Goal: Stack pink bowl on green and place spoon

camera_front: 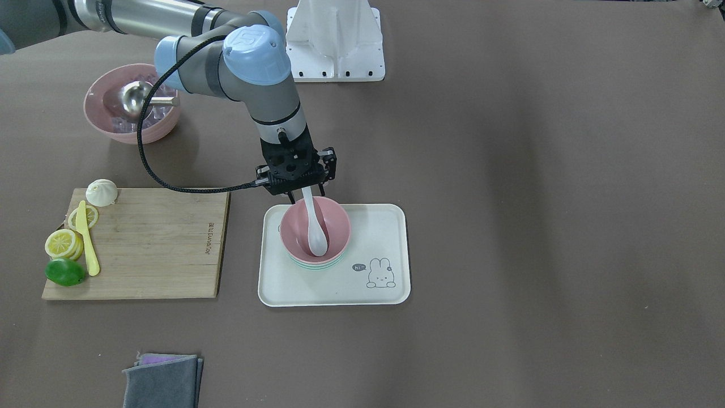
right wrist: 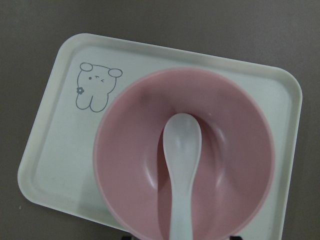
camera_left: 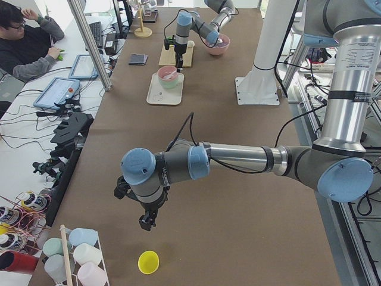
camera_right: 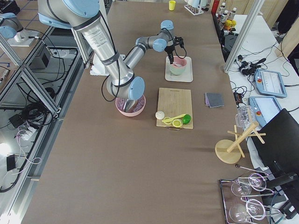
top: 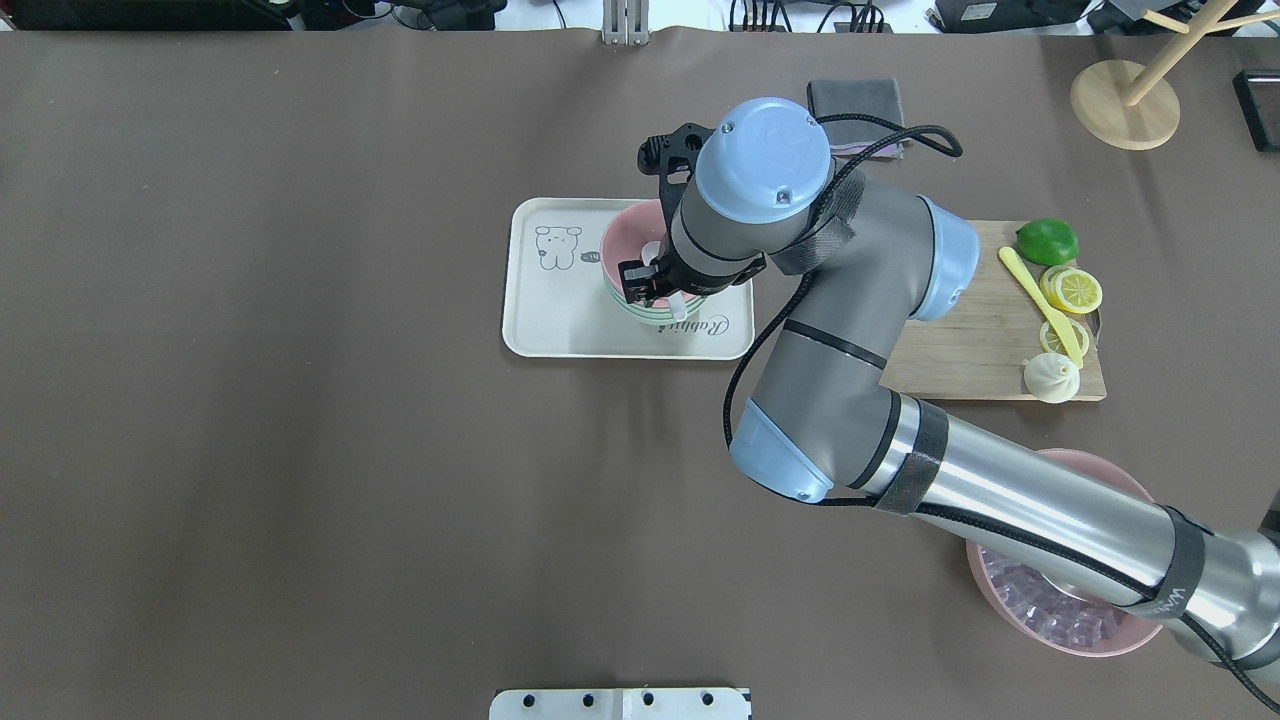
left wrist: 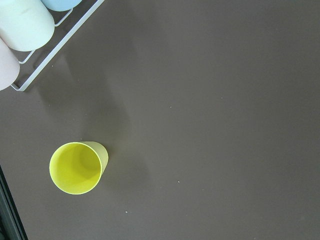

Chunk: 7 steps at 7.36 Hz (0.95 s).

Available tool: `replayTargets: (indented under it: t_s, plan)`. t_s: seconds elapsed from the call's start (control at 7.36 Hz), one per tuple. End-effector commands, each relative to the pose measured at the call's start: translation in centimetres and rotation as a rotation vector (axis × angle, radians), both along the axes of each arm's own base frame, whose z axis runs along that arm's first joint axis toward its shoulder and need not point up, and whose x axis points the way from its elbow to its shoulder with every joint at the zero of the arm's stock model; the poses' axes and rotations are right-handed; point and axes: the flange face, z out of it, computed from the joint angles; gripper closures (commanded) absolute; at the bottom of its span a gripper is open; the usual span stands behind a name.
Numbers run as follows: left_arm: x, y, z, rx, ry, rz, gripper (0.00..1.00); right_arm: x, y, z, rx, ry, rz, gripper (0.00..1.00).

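Right gripper [camera_front: 306, 195] hangs just over the pink bowl [camera_front: 291, 229], jaws parted either side of the spoon [camera_front: 315, 235] handle, gripping nothing. From across the table, the spoon lies in that bowl, handle toward 12 o'clock. The bowl sits nested on the green [camera_front: 317, 265], toward the tray [camera_front: 368, 283]'s 10 o'clock corner. Left gripper [camera_left: 144, 221]: can't tell how it's set.

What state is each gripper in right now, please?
Left gripper: cannot be told.
Right gripper: open, astride the handle of the white glossy soup spoon.

one spoon [camera_front: 315, 232], one tray [camera_front: 379, 238], one cutting board [camera_front: 153, 243]
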Motion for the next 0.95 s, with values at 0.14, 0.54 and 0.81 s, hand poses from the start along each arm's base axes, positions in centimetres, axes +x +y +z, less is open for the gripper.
replayTargets:
  t_s: [0.14,0.54,0.81]
  plan:
    - [0.0,0.0,-0.1,-0.036,0.002,-0.04,0.02,4.2,-3.9,-0.1,-0.028,-0.009,0.037,0.0]
    - [0.4,1.2,-3.3,-0.144,-0.005,-0.218,0.02,15.8,-11.0,7.3,-0.137,0.06,0.069,0.0]
    - [1.4,1.9,-3.8,-0.105,-0.012,-0.26,0.02,24.0,-13.2,12.7,-0.145,0.065,0.053,0.0]
